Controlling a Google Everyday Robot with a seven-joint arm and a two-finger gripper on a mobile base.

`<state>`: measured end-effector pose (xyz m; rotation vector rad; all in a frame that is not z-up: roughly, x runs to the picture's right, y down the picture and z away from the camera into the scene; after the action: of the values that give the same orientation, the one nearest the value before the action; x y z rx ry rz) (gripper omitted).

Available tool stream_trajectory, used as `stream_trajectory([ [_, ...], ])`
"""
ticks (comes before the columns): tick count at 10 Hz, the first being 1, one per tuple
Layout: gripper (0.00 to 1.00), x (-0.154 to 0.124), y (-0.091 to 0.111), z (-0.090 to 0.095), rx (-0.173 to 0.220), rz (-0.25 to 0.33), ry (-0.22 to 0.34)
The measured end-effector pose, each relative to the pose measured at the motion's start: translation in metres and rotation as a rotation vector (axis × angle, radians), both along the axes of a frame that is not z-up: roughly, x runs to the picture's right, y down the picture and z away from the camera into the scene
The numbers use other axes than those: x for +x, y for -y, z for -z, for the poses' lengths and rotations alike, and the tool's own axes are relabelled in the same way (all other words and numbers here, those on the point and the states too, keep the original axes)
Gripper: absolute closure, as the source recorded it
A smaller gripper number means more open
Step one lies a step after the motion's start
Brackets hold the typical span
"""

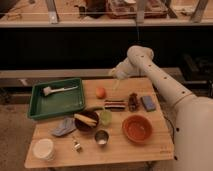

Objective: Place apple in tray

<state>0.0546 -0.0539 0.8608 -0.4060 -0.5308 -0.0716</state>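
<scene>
The apple (101, 92) is a small orange-red fruit lying on the wooden table, just right of the green tray (36, 104). The tray stands at the table's back left and holds a white brush (57, 90). My gripper (117, 80) hangs at the end of the white arm above the table's back edge. It is a little to the right of the apple and above it, not touching it. The tray is well to the gripper's left.
An orange bowl (136, 127) is at the front right. A dark bowl (86, 121), a green cup (105, 117) and a metal cup (101, 137) stand in the middle. A blue sponge (148, 103), a brown object (133, 101), a grey cloth (63, 127) and a white tub (44, 148) also lie here.
</scene>
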Motion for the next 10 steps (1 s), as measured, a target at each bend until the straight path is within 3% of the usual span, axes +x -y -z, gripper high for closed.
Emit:
stream_trajectory([
  [4,0.35,0.001,-0.001,0.0,0.0,0.001,-0.002],
  [6,0.35,0.0,-0.004,-0.003,-0.018,-0.02,-0.008],
  [10,0.35,-0.016,-0.039,-0.044,-0.056,-0.085,-0.037],
])
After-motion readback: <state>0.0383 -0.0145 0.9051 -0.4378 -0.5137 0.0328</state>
